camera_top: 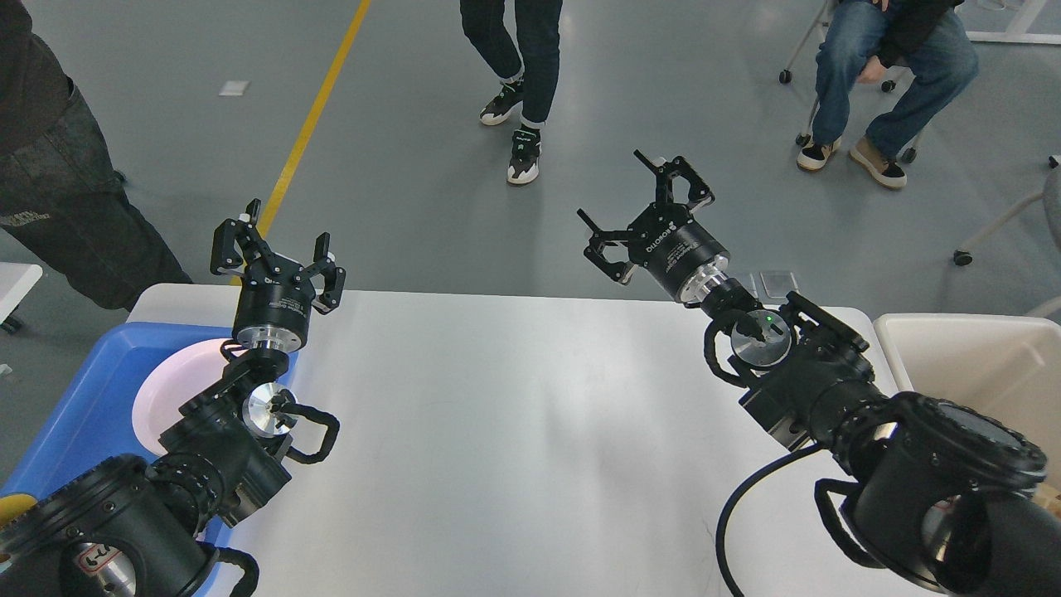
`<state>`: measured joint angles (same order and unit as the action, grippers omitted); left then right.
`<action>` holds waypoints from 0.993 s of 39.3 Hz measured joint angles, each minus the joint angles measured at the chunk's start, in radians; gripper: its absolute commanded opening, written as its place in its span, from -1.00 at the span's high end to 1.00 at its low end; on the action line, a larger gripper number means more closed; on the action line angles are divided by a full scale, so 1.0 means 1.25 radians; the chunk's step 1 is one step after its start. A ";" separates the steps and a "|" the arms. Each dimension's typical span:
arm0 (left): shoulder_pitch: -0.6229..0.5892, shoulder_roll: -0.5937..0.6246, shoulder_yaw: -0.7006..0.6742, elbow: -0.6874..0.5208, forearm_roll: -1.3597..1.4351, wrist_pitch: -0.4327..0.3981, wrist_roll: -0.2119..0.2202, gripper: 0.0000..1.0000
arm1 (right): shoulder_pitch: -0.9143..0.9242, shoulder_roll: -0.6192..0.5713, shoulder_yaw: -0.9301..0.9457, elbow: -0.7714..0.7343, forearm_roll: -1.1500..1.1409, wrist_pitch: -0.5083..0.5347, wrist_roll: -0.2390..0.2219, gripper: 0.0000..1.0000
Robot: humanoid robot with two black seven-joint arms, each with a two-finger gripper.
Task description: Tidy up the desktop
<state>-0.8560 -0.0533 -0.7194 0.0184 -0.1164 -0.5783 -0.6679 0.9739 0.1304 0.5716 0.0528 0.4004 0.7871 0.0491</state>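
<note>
The desktop point(514, 431) is a wide white tabletop with rounded corners; nothing lies on its bare middle. My left gripper point(278, 249) is open and empty, raised over the table's far left corner beside the blue tray point(79, 414). My right gripper point(642, 207) is open and empty, raised above the table's far edge right of centre, fingers pointing away from me. A pink plate point(178, 390) lies in the blue tray, partly hidden by my left arm.
A cream-white bin point(978, 356) stands at the table's right end. People stand on the grey floor beyond the table at the left point(58, 182) and centre point(518, 75); one sits on a chair at the right point(879, 66). A yellow floor line point(311, 124) runs away from the table.
</note>
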 measured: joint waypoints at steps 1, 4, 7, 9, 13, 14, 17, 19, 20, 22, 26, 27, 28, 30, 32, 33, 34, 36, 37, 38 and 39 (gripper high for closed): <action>0.000 0.000 0.000 0.000 0.000 0.000 0.000 -0.94 | -0.001 -0.001 0.000 0.000 0.000 0.000 0.000 -1.00; 0.000 0.000 0.000 0.000 0.000 0.000 0.000 -0.94 | -0.003 -0.008 0.001 0.000 0.000 0.000 0.000 -1.00; 0.000 0.000 0.000 0.000 0.000 0.000 0.000 -0.94 | -0.004 -0.018 0.002 0.000 0.000 0.000 -0.001 -1.00; 0.000 0.000 0.000 0.000 0.001 0.000 0.000 -0.94 | -0.006 -0.021 0.002 -0.001 0.000 0.000 -0.001 -1.00; 0.000 0.001 0.000 0.000 0.001 0.000 0.000 -0.94 | -0.010 -0.023 0.001 -0.002 0.000 0.000 -0.001 -1.00; 0.000 0.000 0.000 0.000 0.001 0.000 0.000 -0.94 | -0.010 -0.023 0.000 -0.002 0.000 0.000 -0.001 -1.00; 0.000 0.000 0.000 0.000 0.001 0.000 0.000 -0.94 | -0.010 -0.023 -0.002 -0.002 0.000 0.000 -0.001 -1.00; 0.000 0.000 0.000 0.000 0.001 0.000 0.000 -0.94 | -0.010 -0.023 -0.003 -0.002 0.000 0.000 -0.001 -1.00; 0.000 0.000 0.000 0.000 0.001 0.000 0.000 -0.94 | -0.010 -0.023 -0.003 -0.002 0.000 0.000 -0.001 -1.00; 0.000 0.000 0.000 0.000 0.001 0.000 0.000 -0.94 | -0.011 -0.023 -0.004 -0.002 0.000 0.000 0.000 -1.00; 0.000 0.000 0.000 0.000 0.000 0.000 0.001 -0.94 | -0.012 -0.023 -0.006 -0.003 -0.001 -0.004 0.000 -1.00; 0.000 0.000 0.000 0.000 0.000 0.000 0.001 -0.94 | -0.012 -0.023 -0.007 -0.003 -0.001 -0.005 0.000 -1.00; 0.000 0.000 0.000 0.000 0.000 0.000 0.001 -0.94 | -0.012 -0.023 -0.007 -0.003 -0.001 -0.005 0.000 -1.00; 0.000 0.000 0.000 0.000 0.000 0.000 0.001 -0.94 | -0.012 -0.023 -0.008 -0.003 -0.001 -0.006 0.000 -1.00; 0.000 0.000 0.000 0.000 0.000 0.000 0.001 -0.94 | -0.012 -0.023 -0.009 -0.003 -0.001 -0.007 0.000 -1.00; 0.000 0.000 0.000 0.000 0.000 0.000 0.001 -0.94 | -0.012 -0.023 -0.009 -0.003 -0.001 -0.008 0.000 -1.00; 0.000 0.000 0.000 0.000 0.000 0.000 0.001 -0.94 | -0.012 -0.024 -0.009 -0.003 -0.001 -0.009 0.000 -1.00; 0.000 0.000 0.000 0.000 0.000 0.000 0.001 -0.94 | -0.010 -0.024 -0.010 -0.003 -0.002 -0.013 0.000 -1.00; 0.000 0.000 0.000 0.000 0.000 0.000 0.001 -0.94 | -0.008 -0.024 -0.011 -0.003 -0.002 -0.023 0.000 -1.00; 0.000 0.000 0.000 0.000 0.000 0.000 0.001 -0.94 | -0.008 -0.024 -0.011 -0.003 -0.002 -0.028 0.000 -1.00; 0.000 0.000 0.000 0.000 0.000 0.000 0.001 -0.94 | -0.007 -0.024 -0.011 -0.003 -0.002 -0.036 -0.001 -1.00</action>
<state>-0.8560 -0.0531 -0.7195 0.0184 -0.1159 -0.5783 -0.6669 0.9645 0.1005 0.5574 0.0496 0.3974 0.7423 0.0483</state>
